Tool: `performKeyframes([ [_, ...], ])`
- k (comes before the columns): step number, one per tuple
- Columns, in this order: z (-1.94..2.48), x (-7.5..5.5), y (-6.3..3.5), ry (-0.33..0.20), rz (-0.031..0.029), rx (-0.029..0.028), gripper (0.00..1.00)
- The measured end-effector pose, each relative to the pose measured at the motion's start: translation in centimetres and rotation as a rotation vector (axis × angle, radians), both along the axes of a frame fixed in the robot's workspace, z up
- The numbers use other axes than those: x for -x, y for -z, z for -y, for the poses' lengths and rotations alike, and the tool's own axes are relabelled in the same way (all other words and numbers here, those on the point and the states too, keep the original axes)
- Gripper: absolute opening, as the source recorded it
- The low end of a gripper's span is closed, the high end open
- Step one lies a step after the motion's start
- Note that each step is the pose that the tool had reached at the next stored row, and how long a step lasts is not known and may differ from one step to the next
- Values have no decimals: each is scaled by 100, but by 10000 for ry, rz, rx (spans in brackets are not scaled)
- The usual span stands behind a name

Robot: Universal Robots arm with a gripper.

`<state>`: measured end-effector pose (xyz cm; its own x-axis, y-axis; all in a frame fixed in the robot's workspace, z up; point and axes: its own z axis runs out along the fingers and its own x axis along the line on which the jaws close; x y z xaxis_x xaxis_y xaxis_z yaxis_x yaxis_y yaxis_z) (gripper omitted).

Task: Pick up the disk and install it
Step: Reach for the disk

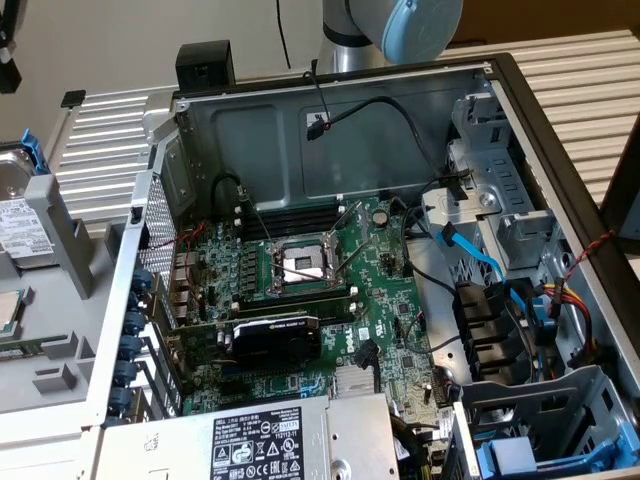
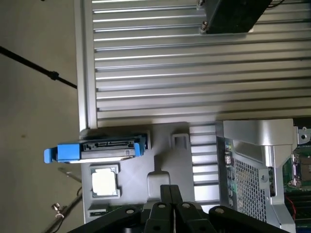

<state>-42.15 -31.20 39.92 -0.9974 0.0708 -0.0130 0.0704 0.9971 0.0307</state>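
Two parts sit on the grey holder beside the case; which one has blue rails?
The disk, the long part with blue plastic at both ends. The small square silver chip beside it has none.

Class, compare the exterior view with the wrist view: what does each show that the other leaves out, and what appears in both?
Exterior view's extras: the case's open interior, with motherboard, CPU socket, graphics card and power supply. Wrist view's extra: the shut gripper, hovering above the grey holder, holding nothing. Shared: the disk standing on edge in that holder, the processor chip beside it, and the computer case.
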Motion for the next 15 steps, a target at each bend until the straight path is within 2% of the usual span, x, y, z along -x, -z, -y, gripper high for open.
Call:
performKeyframes([
  [8, -178, 215, 0, 0, 0, 2, 11],
  [15, -245, 492, -1, 0, -1, 2, 11],
])
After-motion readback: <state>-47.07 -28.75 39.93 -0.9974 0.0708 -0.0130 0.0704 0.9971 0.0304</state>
